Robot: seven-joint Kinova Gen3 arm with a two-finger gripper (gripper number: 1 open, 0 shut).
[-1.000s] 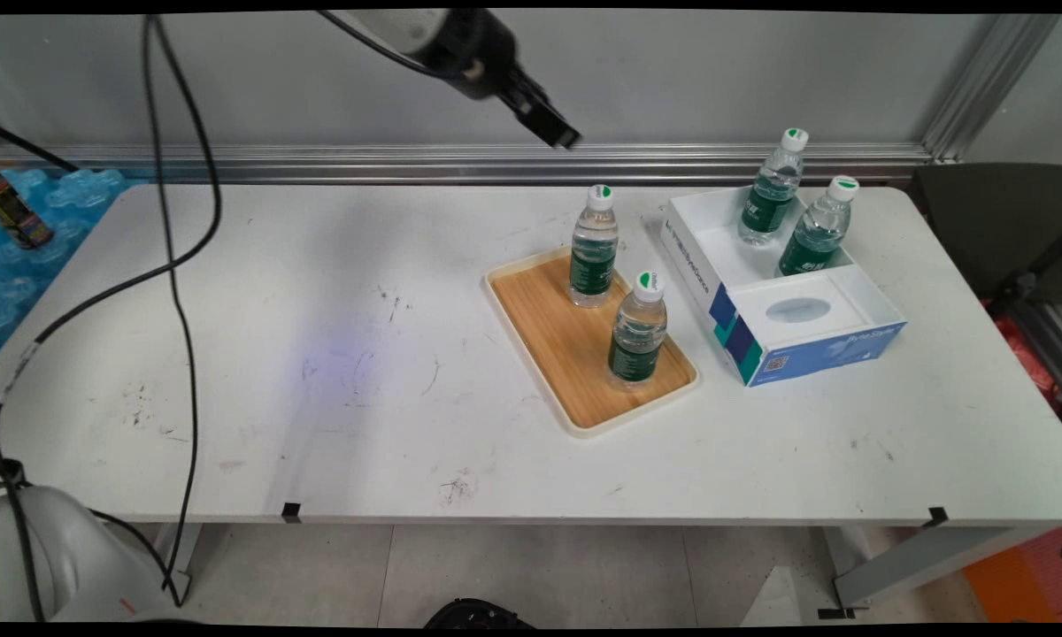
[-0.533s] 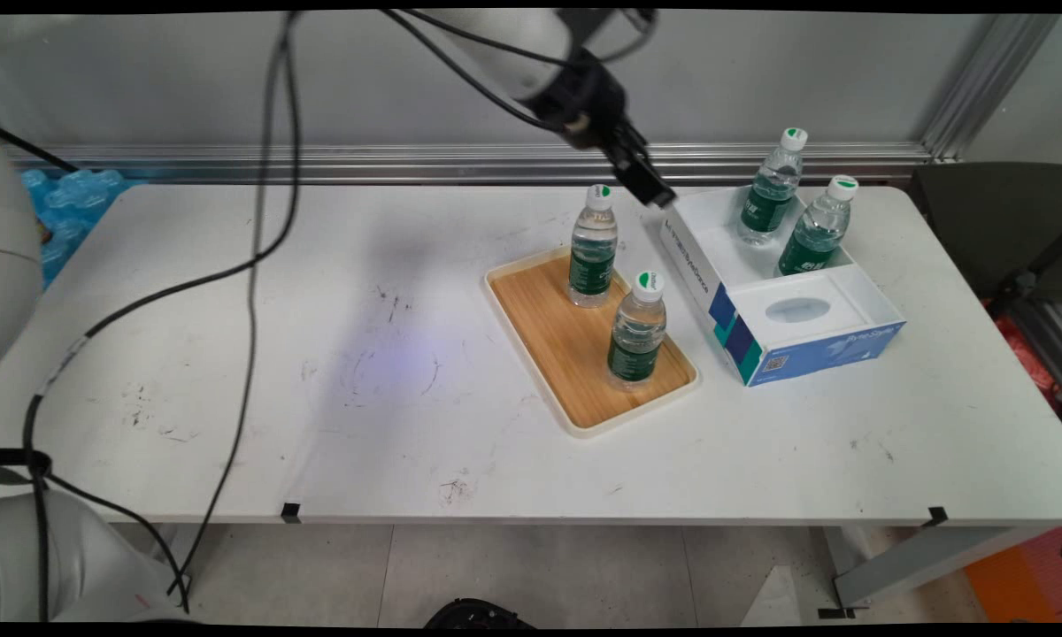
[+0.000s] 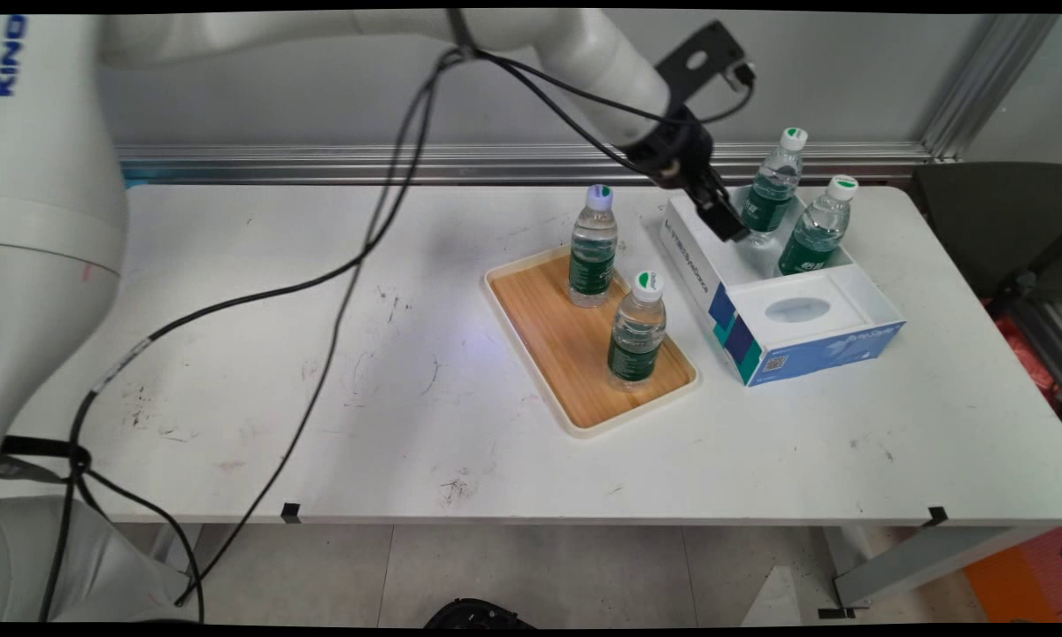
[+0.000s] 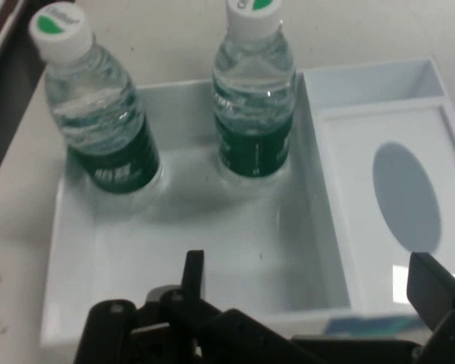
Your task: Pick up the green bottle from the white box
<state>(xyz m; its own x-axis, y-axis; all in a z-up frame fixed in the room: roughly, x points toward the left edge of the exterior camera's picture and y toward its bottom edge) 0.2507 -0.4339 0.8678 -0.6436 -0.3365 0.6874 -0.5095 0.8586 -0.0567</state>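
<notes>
main view: the gripper [image 3: 731,226] hangs above the open compartment of the white box [image 3: 765,349], which rests on the counter [image 3: 319,354] toward its right side; the box's long axis runs from the counter's far side toward its near right, with the blue printed end nearest the camera. two water bottles stand upright in the far compartment, the rear bottle [image 3: 773,188] just right of the gripper and the second bottle [image 3: 817,227] beside it, further right; both point cap up. the near compartment carries a white panel with an oval opening [image 3: 797,310]. left of the box and just beside it lies a wooden tray [image 3: 531,327], its long axis roughly parallel to the box, bearing two more upright bottles, one at the far end [image 3: 593,248] and one at the near end [image 3: 637,332]. hand view: the gripper [image 4: 311,292] has its fingers spread wide apart and holds nothing; the two boxed bottles [image 4: 98,114] [image 4: 254,98] stand ahead of it, apart from the fingers. compared with half a second ago, the gripper has travelled right and down, from above the box's far left corner to over the open compartment; bottles, tray and box are unmoved.
</notes>
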